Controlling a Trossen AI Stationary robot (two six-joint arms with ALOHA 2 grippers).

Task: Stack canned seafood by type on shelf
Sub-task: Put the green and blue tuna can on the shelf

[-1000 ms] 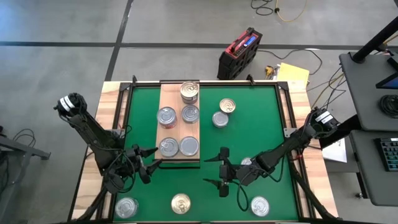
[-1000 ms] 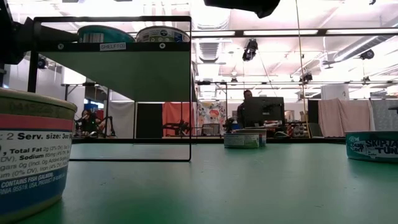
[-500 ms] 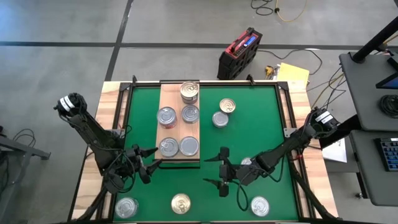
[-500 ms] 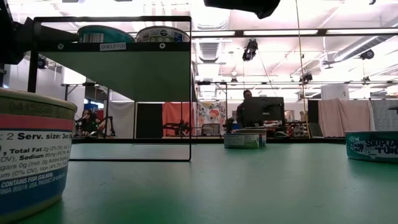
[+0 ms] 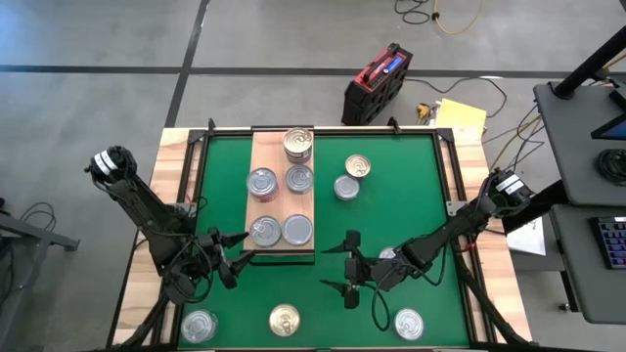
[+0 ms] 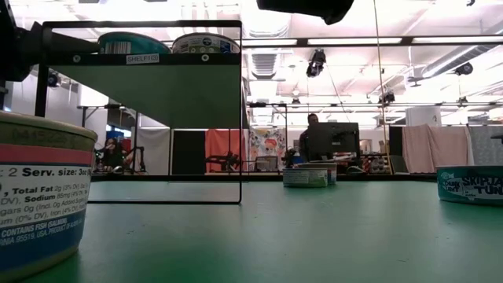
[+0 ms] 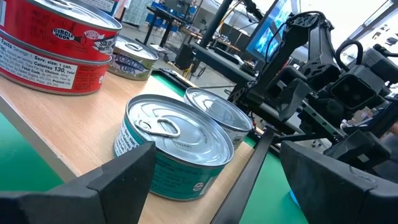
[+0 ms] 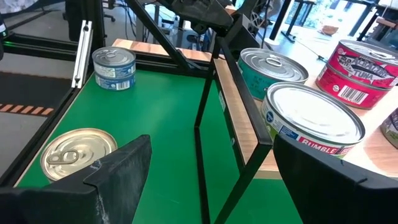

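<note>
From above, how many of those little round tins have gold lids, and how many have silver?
Gold-lidded round metal tins: 3
Silver-lidded round metal tins: 8, one half hidden
Total: 11 tops showing. Any tins stacked underneath are not counted.

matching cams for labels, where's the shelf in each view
high: shelf left of centre on the mat, five cans on it
low: raised, upper left
left wrist: wood under the cans
right wrist: wood board at right
landmark: teal can on the shelf corner nearest the left arm
</note>
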